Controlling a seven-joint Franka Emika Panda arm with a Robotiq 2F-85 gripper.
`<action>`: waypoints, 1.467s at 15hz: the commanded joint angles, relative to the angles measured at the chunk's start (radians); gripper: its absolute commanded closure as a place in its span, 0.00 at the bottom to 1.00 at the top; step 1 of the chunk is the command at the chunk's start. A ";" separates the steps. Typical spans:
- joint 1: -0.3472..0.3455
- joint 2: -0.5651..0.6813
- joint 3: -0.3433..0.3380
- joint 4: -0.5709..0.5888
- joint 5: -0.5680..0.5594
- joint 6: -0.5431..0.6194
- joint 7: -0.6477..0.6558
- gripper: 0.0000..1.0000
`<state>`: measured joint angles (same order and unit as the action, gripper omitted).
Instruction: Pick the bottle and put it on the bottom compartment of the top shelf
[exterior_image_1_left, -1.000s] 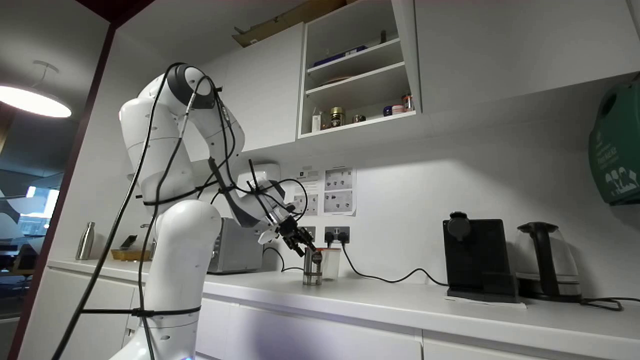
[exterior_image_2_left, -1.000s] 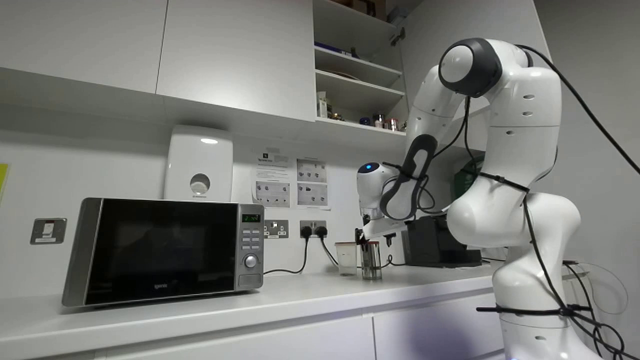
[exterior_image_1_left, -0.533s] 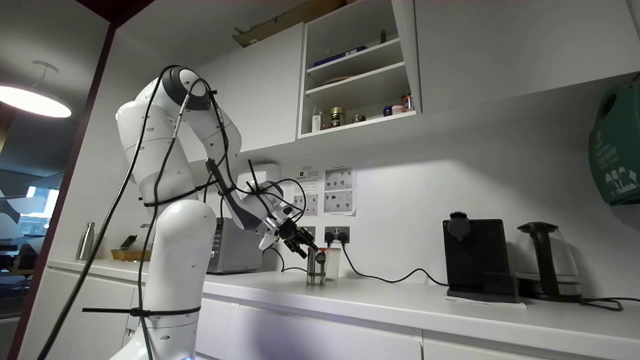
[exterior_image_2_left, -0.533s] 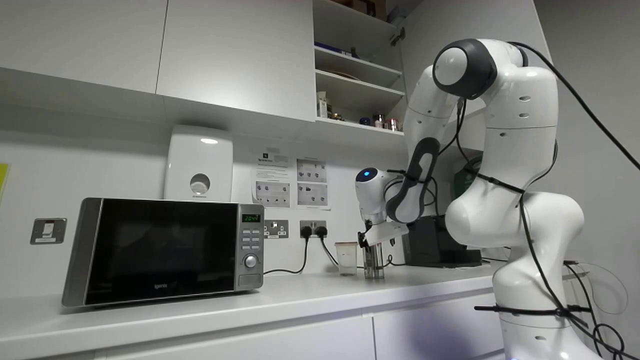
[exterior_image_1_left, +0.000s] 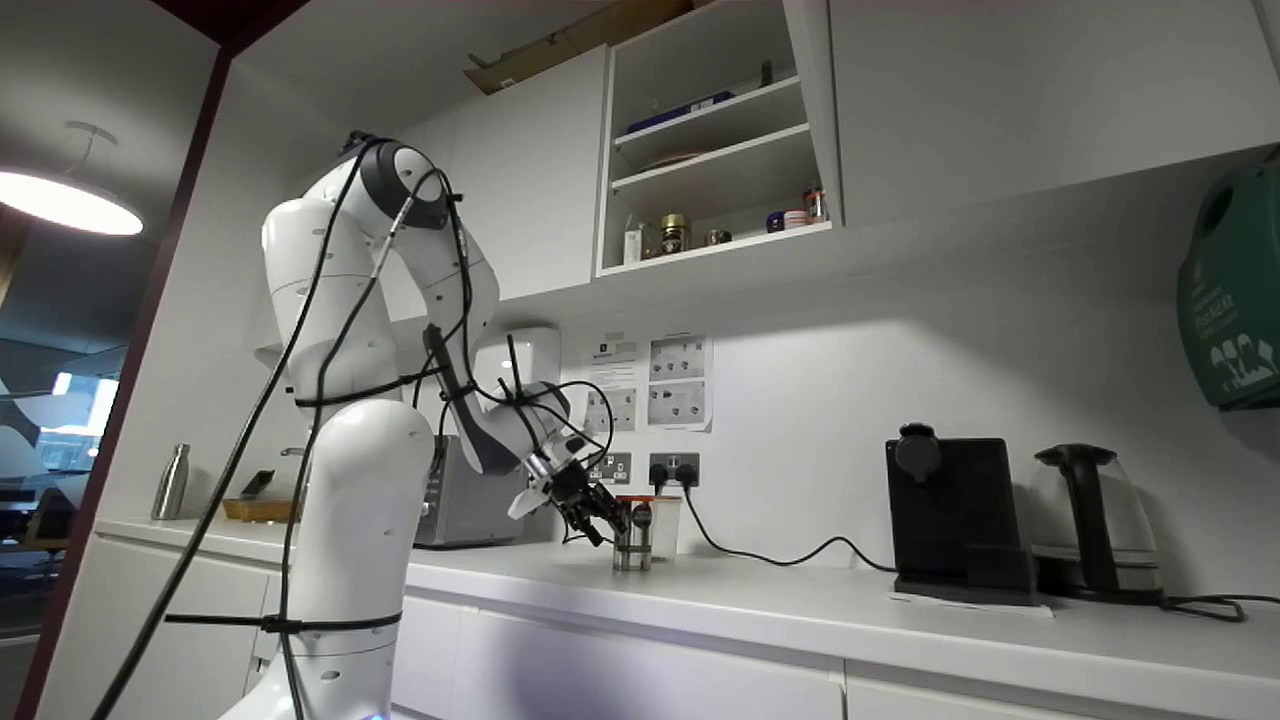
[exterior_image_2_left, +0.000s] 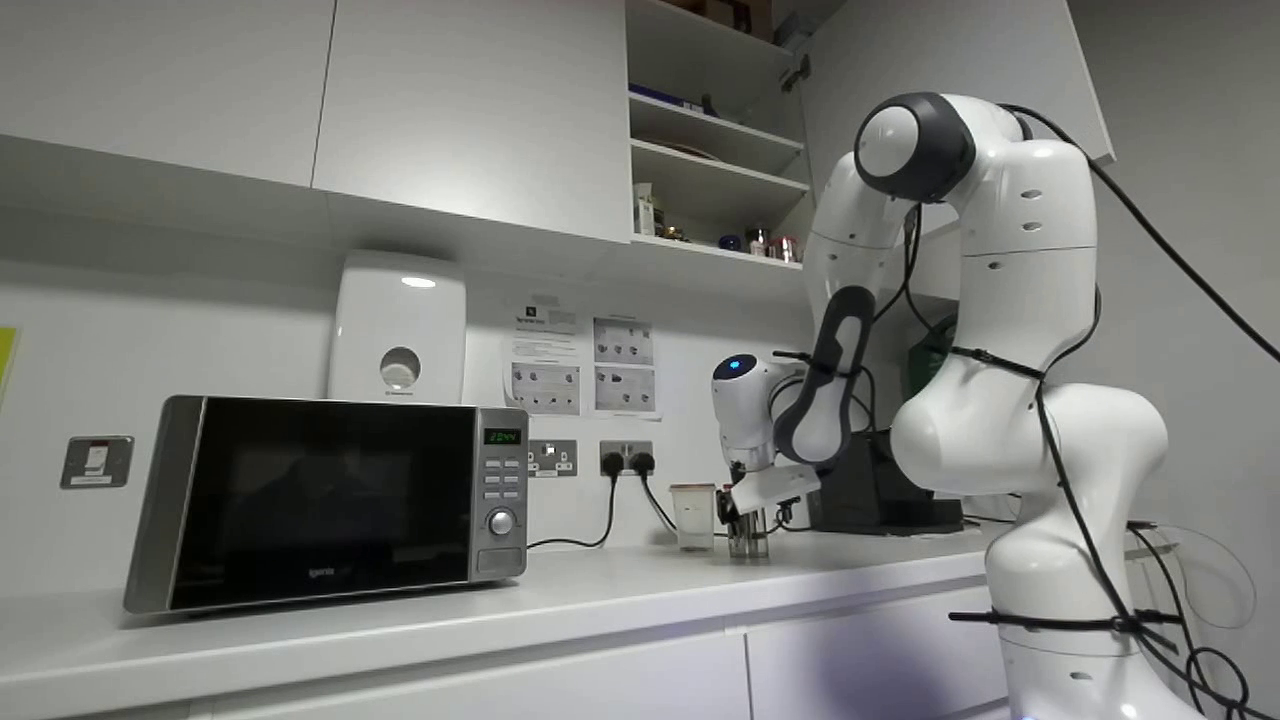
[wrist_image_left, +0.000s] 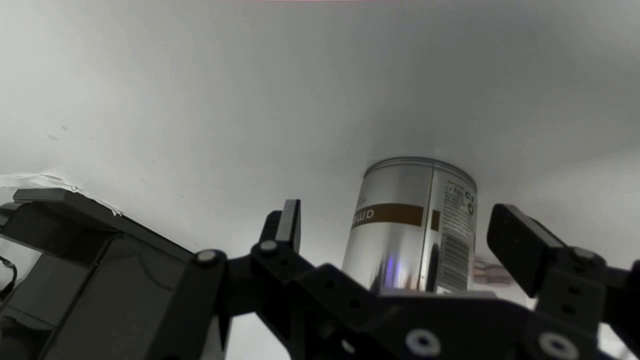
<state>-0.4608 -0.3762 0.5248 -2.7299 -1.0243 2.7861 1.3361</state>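
Tool (wrist_image_left: 401, 234) spread, upright silver bottle (wrist_image_left: 390, 240) seen between fingertips (wrist_image_left: 517, 246), unequal gaps both sides, base set back from tabletop (exterior_image_1_left: 780, 588) edge.

Can (wrist_image_left: 411, 227) on counter (exterior_image_1_left: 780, 592), between microwave (exterior_image_2_left: 335, 500) and coffee machine (exterior_image_1_left: 950, 515).
Tub (exterior_image_2_left: 693, 522) beside can; seemingly jars (exterior_image_1_left: 675, 235) in cabinet's (exterior_image_1_left: 604, 160) bottom compartment (exterior_image_1_left: 752, 188).

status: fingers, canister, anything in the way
Fingers open, nothing gripped. Silver canister upright on counter, between them in wrist view. Translucent tub nearby, possible obstacle.

There are two plugs (exterior_image_2_left: 642, 464), one brown-banded canister (wrist_image_left: 410, 227), one microwave (exterior_image_2_left: 330, 505), one kettle (exterior_image_1_left: 1092, 525), one coffee machine (exterior_image_1_left: 955, 515) and one steel flask (exterior_image_1_left: 172, 484).
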 joint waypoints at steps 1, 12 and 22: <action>-0.046 -0.033 0.043 0.017 -0.111 0.021 0.118 0.00; -0.100 -0.002 0.083 0.056 -0.351 -0.001 0.398 0.00; -0.090 0.065 0.059 0.041 -0.303 0.017 0.360 0.00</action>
<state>-0.5508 -0.3113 0.5837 -2.6891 -1.3275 2.8036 1.6965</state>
